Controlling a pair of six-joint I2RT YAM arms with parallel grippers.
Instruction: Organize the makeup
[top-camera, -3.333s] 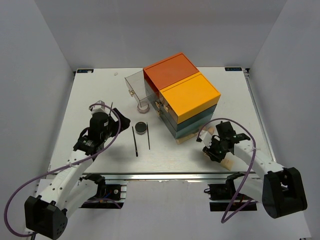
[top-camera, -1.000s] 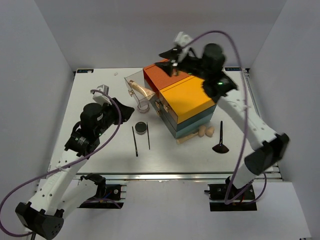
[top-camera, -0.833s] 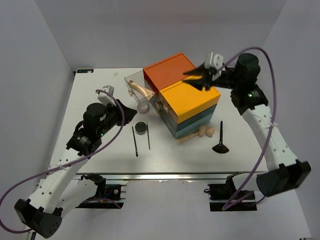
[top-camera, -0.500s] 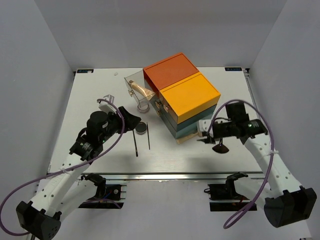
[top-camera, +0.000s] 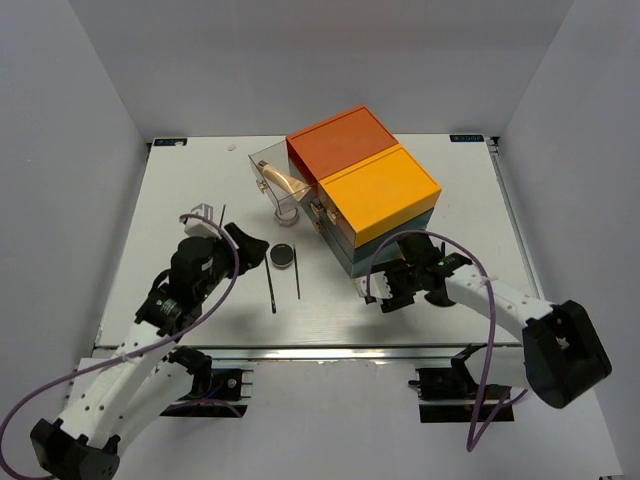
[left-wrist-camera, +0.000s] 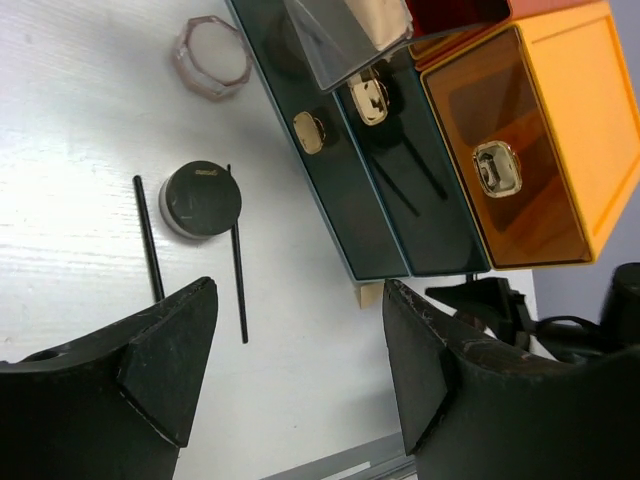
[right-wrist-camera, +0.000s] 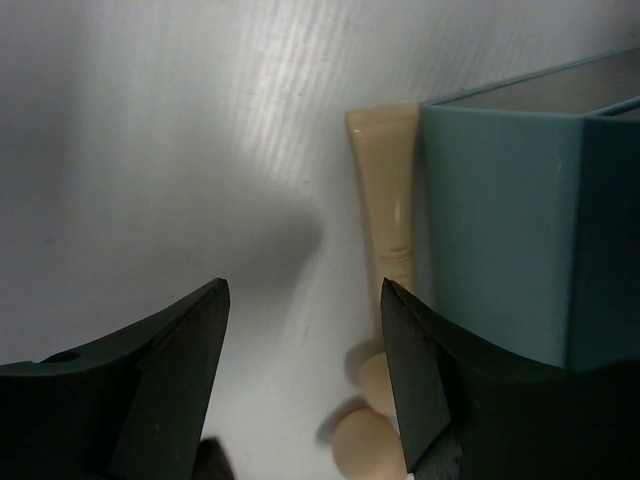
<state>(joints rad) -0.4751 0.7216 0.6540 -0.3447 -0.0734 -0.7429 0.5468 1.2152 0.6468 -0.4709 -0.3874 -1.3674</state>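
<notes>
Right gripper: your right gripper (top-camera: 385, 291) sits low, right of centre in the top view. Its fingers (right-wrist-camera: 170, 385) are spread wide with nothing between them.
Beige tube: the beige tube (right-wrist-camera: 386, 195) lies flat on the table (right-wrist-camera: 150, 150), right of centre in the right wrist view, along the teal wall of the drawer box (top-camera: 375, 195).
Beige sponges: two beige sponges (right-wrist-camera: 362, 445) sit at the bottom edge of that view, just past the tube's end.
Left gripper: your left gripper (left-wrist-camera: 300, 370) is left of centre in the top view, wide apart and holding nothing.
Thin black sticks: the thin black sticks (top-camera: 271, 283) lie side by side at centre, apart from each other.
Black compact: the black compact (top-camera: 283, 256) lies between their far ends.
Pinkish jar: the pinkish jar (left-wrist-camera: 212, 56) is further up, near the clear drawer (top-camera: 270, 170) that is pulled out.
</notes>
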